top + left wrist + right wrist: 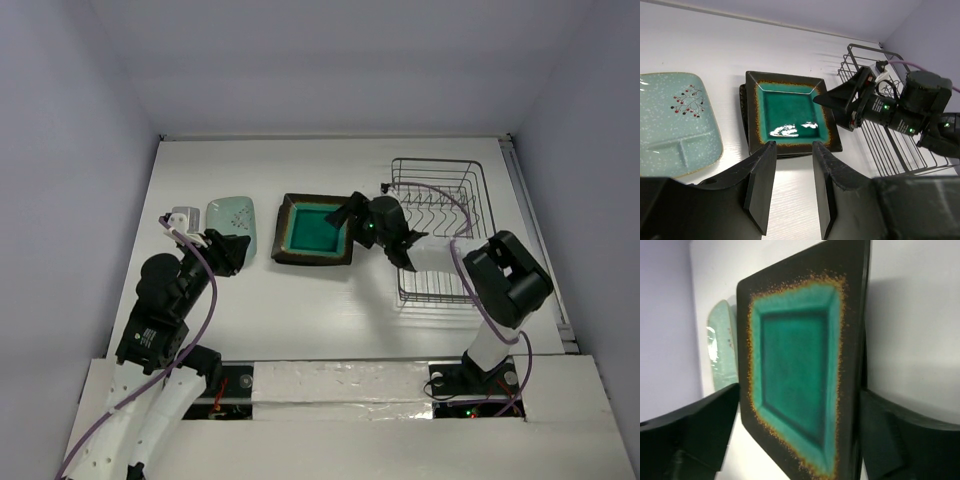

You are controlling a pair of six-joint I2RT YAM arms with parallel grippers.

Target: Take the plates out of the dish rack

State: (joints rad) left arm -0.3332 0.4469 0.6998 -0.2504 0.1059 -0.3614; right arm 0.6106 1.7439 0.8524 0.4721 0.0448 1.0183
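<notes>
The brown-rimmed plate with the teal centre (310, 228) (790, 112) (795, 370) lies flat mid-table on top of a darker plate whose edge (742, 112) peeks out on the left. My right gripper (352, 215) (837, 100) (800, 390) is open, its fingers standing wide on either side of that plate's right rim. The pale mint plate (232, 222) (675, 120) (722, 347) lies flat to the left. My left gripper (235, 250) (792, 145) hovers by the mint plate's front edge, open with nothing between its fingers. The wire dish rack (440, 200) (890, 145) stands at the right.
The right arm (505, 280) reaches across the rack's near half. White walls close in the table at the back and on both sides. The left arm's cable (200, 290) loops near the mint plate.
</notes>
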